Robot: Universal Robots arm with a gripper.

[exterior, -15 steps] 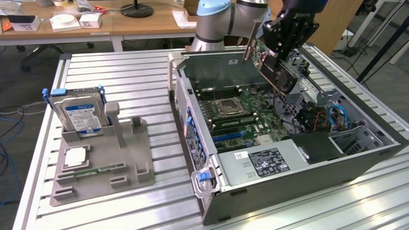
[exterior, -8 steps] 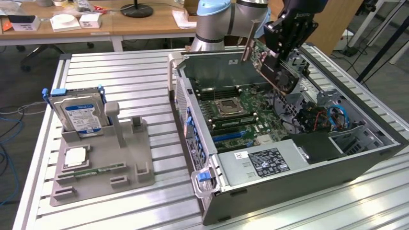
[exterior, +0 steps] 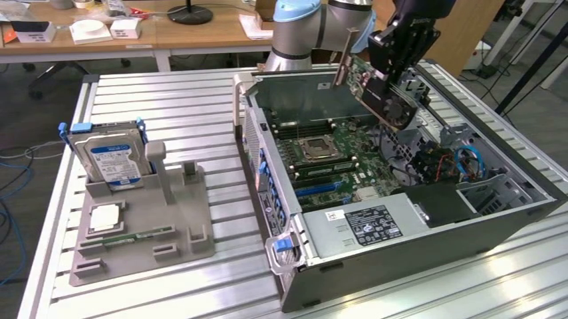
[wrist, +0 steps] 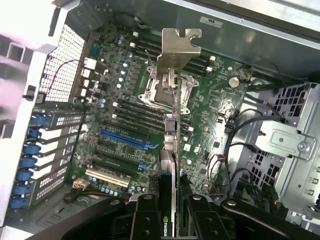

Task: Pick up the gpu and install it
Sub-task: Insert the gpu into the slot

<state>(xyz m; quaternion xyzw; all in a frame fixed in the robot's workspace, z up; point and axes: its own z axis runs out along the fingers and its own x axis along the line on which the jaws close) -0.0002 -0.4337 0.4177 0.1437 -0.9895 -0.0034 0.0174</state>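
The gpu (exterior: 384, 100) hangs tilted above the open computer case (exterior: 523, 206), over the motherboard (exterior: 324, 156). It is a dark flat card whose silver bracket (exterior: 342, 56) points up and toward the exterior view's left. My gripper (exterior: 397, 61) is shut on the card's upper edge. In the wrist view the gpu (wrist: 171, 145) appears edge-on, running from between my black fingers (wrist: 145, 217) out to its bracket (wrist: 178, 50). It hovers apart from the board, above the processor socket (wrist: 157, 92) and well away from the blue expansion slot (wrist: 127, 140).
On the exterior view's left, a grey fixture (exterior: 177, 219) on the slatted metal table (exterior: 177, 100) holds a silver hard drive (exterior: 111, 156) and a green memory stick (exterior: 133, 236). Cables (exterior: 461, 163) and a drive cage (wrist: 290, 135) crowd the case's far side. Desks stand behind.
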